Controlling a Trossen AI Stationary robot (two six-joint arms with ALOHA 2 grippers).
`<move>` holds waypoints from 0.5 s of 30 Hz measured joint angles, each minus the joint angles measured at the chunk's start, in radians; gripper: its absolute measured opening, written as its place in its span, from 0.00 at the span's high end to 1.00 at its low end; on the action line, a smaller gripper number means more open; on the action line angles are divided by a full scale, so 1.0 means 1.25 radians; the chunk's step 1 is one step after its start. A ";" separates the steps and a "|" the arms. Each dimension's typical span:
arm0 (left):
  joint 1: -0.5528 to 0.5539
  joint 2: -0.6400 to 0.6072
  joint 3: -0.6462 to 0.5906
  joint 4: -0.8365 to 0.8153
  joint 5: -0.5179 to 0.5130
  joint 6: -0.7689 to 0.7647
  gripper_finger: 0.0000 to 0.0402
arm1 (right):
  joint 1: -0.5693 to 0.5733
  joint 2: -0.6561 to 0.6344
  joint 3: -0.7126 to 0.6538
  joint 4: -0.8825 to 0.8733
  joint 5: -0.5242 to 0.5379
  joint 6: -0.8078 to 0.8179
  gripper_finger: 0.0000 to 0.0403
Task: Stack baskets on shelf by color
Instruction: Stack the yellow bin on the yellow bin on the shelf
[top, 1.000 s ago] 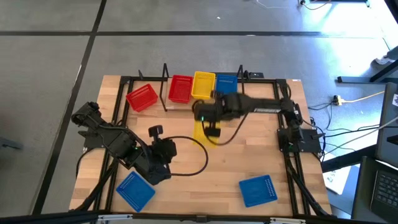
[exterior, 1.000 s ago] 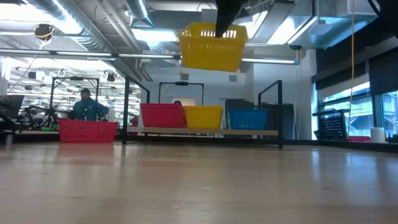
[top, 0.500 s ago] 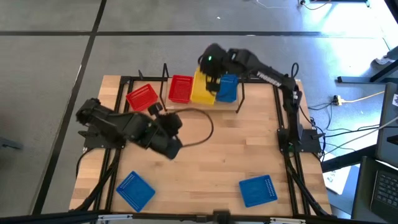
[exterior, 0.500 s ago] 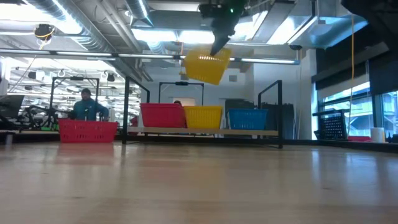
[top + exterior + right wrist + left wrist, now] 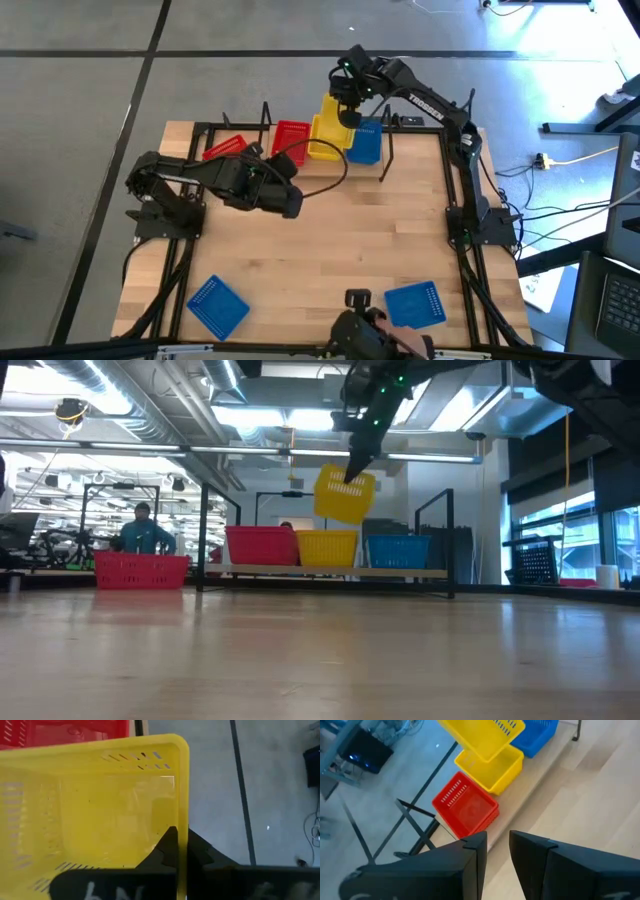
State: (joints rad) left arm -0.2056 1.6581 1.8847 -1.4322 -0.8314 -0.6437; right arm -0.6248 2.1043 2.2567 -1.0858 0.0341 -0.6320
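Placing step: right gripper (image 5: 352,468) fingers clamped on tilted yellow basket (image 5: 344,496) above shelf (image 5: 330,571). Next: level, lower into yellow stack. Left gripper (image 5: 496,851) fingers parted, empty.

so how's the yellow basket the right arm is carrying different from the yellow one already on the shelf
The carried yellow basket hangs tilted in the air, pinched at its rim by the right tool; the shelved yellow basket sits level on the shelf, between a red basket and a blue basket. The carried one is held above the shelved one, not yet nested in it. Both share the same yellow colour, rectangular shape and slotted sides.
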 joint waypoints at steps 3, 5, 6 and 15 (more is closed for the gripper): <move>0.016 0.000 0.000 0.000 0.014 0.000 0.82 | 0.000 0.021 0.000 0.015 -0.009 -0.002 1.00; 0.022 0.000 0.000 0.000 0.014 0.000 0.82 | 0.000 0.032 0.000 0.017 -0.010 -0.002 1.00; 0.025 0.000 0.000 0.000 0.014 0.000 0.82 | 0.000 0.038 0.000 0.018 -0.011 -0.003 1.00; 0.050 0.000 0.000 0.000 0.036 0.002 0.82 | -0.001 0.059 0.000 0.023 -0.046 -0.002 1.00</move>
State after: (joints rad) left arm -0.1429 1.6581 1.8847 -1.4326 -0.7868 -0.6415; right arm -0.6254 2.1781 2.2570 -1.0564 -0.0239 -0.6349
